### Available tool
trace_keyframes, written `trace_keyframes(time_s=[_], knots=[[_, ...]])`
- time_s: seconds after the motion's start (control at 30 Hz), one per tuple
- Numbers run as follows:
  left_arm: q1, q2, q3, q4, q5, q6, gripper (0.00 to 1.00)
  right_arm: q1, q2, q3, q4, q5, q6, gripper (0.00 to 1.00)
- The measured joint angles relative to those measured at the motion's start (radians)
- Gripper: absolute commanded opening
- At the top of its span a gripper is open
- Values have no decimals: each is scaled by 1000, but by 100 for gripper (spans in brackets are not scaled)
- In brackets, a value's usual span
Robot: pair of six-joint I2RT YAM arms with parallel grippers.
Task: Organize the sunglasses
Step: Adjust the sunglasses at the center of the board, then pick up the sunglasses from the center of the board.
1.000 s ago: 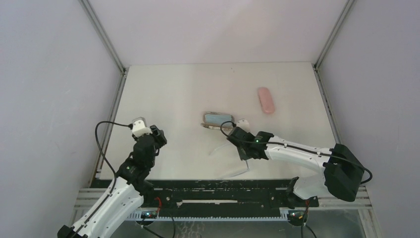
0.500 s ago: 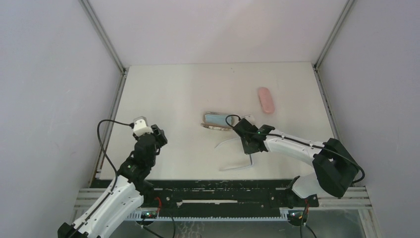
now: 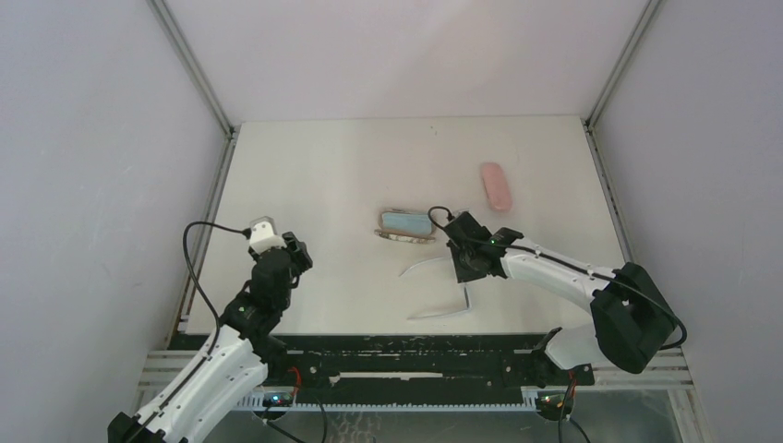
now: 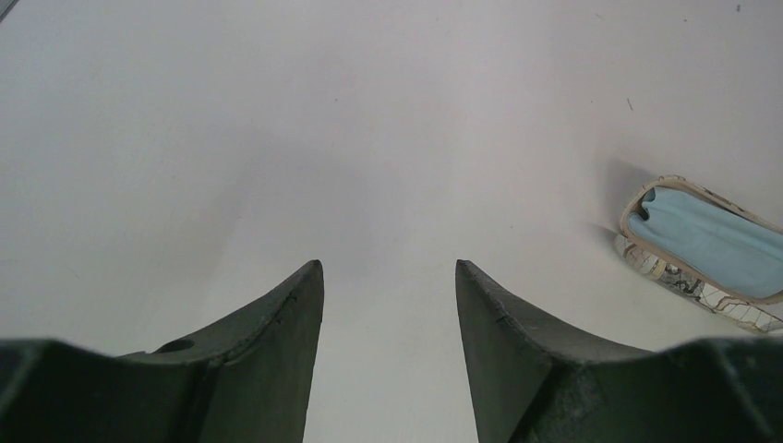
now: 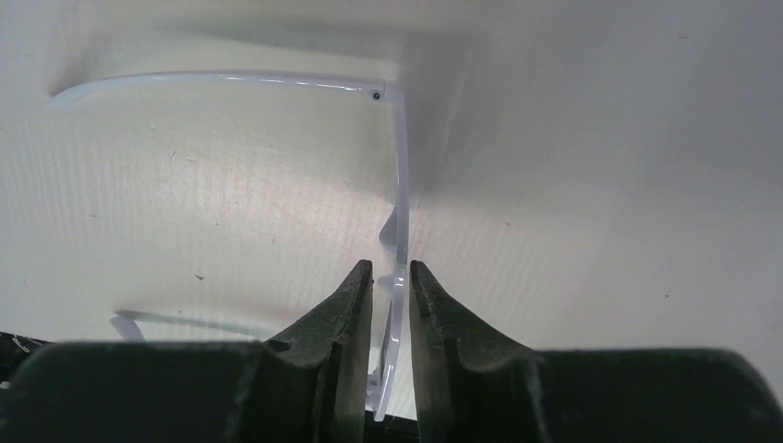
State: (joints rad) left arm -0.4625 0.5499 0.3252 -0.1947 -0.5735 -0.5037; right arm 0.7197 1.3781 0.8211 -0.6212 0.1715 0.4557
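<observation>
Just below the middle of the top view, the right hand (image 3: pixel 464 277) is closed on the white-framed sunglasses (image 3: pixel 436 313). The right wrist view shows both fingers (image 5: pixel 355 305) pinched onto the thin front bar of the frame (image 5: pixel 401 157), which runs straight up from between them. One arm of the sunglasses branches off at the hinge toward the upper left of that view, and the other shows low at its left edge. In the top view both arms stretch left from the hand, across the table (image 3: pixel 323 185). I cannot tell whether the frame rests on the table or hangs just above it.

Just above and left of this hand lies an open patterned case (image 3: pixel 403 237) with a light-blue cloth (image 3: pixel 406 222) inside. A pink case (image 3: pixel 496 186) sits well apart, toward the upper right.

At the lower left, the left hand (image 3: pixel 297 251) hovers with its fingers spread and nothing between them; the patterned case (image 4: pixel 674 277) shows at the right edge of its wrist view.
</observation>
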Motion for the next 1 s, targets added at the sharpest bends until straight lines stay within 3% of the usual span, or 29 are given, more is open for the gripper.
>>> trace_keyframes(time_s=[0.7, 1.0], knots=[[0, 20, 0, 7, 0, 0, 59, -18, 58, 0, -4, -50, -15, 13], [0, 20, 0, 7, 0, 1, 58, -19, 66, 0, -3, -48, -15, 0]])
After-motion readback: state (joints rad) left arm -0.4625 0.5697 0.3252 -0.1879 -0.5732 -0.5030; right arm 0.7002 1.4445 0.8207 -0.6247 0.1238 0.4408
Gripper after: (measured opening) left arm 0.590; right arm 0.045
